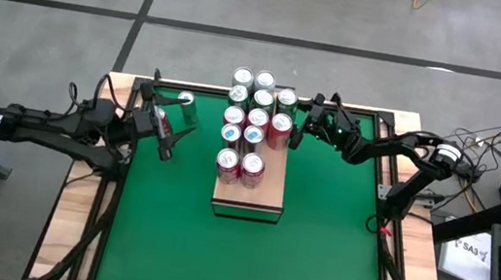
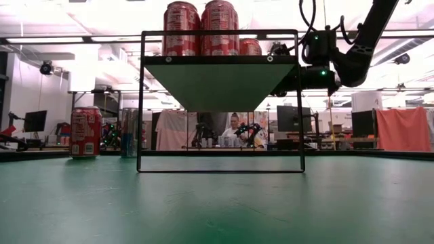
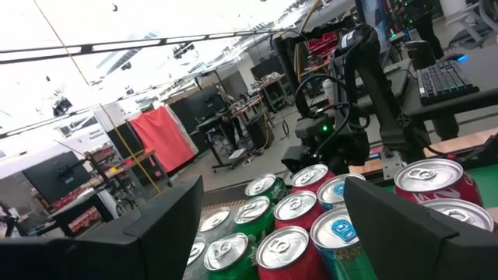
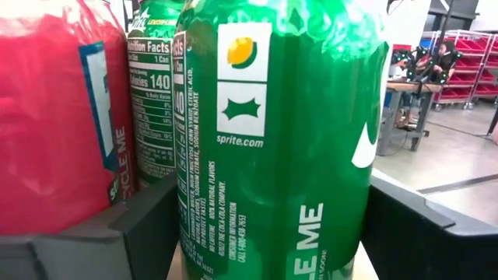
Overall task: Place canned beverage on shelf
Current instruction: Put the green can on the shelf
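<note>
Green can (image 4: 280, 140) between right gripper (image 1: 300, 125) fingers (image 4: 140, 225), on shelf (image 1: 262, 199).

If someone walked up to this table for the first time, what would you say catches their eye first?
Probably the cluster of red and green cans crowding the far end of the wooden shelf at the table's middle. The right gripper is at the cluster's right edge, with a green Sprite can between its open fingers. The left gripper hovers open left of the shelf, near two cans.
</note>
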Controlling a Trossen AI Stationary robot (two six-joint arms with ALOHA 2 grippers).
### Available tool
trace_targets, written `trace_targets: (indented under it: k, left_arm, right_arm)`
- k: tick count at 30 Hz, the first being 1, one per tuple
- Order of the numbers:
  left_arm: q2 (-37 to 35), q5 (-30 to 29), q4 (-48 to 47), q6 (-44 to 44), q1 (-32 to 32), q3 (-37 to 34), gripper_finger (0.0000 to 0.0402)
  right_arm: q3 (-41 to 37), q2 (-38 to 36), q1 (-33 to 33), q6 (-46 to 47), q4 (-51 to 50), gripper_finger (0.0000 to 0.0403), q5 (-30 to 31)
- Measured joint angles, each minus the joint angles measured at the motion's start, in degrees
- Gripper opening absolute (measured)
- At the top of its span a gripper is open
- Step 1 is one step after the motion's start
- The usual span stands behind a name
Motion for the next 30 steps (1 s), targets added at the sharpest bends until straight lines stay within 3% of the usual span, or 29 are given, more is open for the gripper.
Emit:
trace_targets:
  k: [11, 30]
  left_arm:
    - [0.0, 0.0, 0.0, 0.0, 0.0, 0.0, 0.0294]
    - [0.0, -0.2, 0.0, 0.0, 0.0, 0.0, 0.0294]
  right_arm:
    - [-0.1, 0.2, 0.1, 0.7, -2.8, 0.034, -0.4]
    - [-0.2, -1.0, 0.3, -1.2, -3.0, 0.0328, -0.5]
